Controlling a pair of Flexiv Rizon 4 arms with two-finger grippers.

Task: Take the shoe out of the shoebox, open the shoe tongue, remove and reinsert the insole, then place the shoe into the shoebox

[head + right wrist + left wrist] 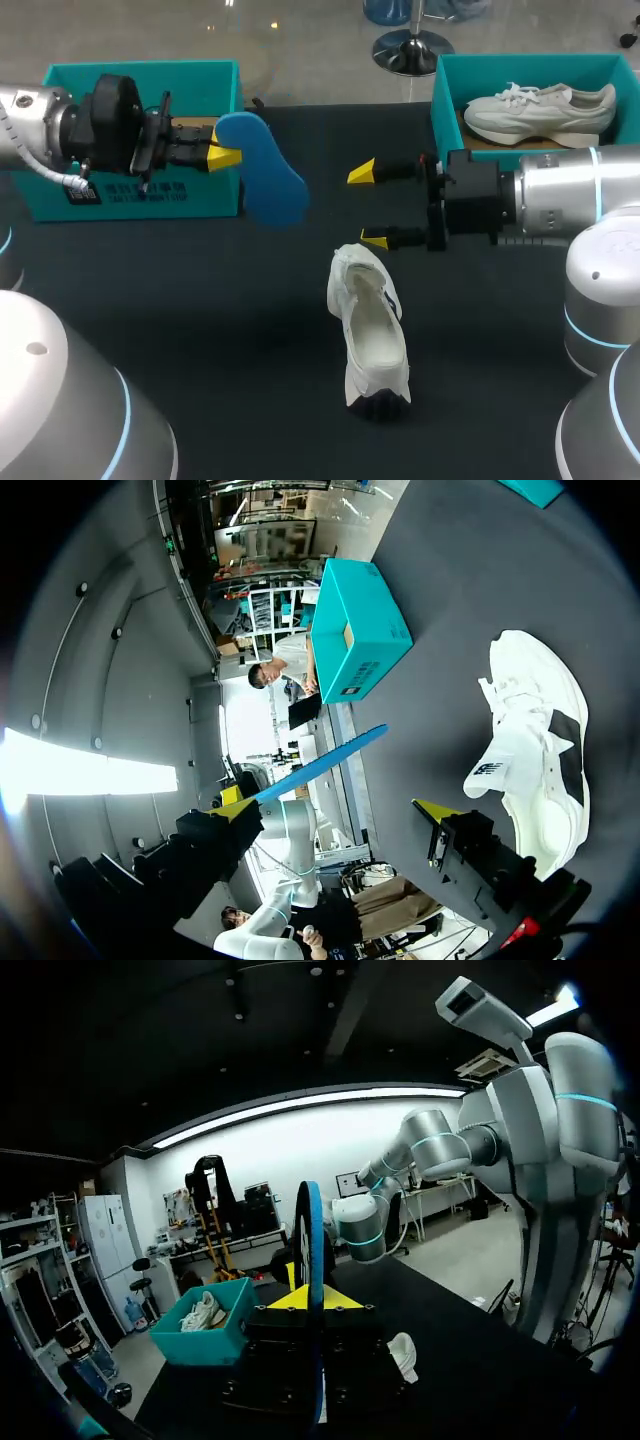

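At the left of the black table, the left arm reaches across the front of a teal shoebox. The left gripper is pinched on one end of a blue insole. The insole juts out past the box's right front corner. Seen from that arm's wrist, the insole stands on edge between the yellow tips of the gripper. Near the middle of the table lies a white sneaker, alone on the dark surface with its opening turned upward and its pale inside showing. It touches neither gripper. Just beyond the sneaker's far end hangs the right gripper, its two fingers spread wide with nothing between them and one yellow tip close by the shoe. From the right wrist, the gripper shows the same wide gap. The sneaker lies beside it with its tongue flapped outward, and the insole is ahead as a thin blue strip. The right arm comes in from the right edge in front of a second teal shoebox. Inside that box another white sneaker rests on its sole.
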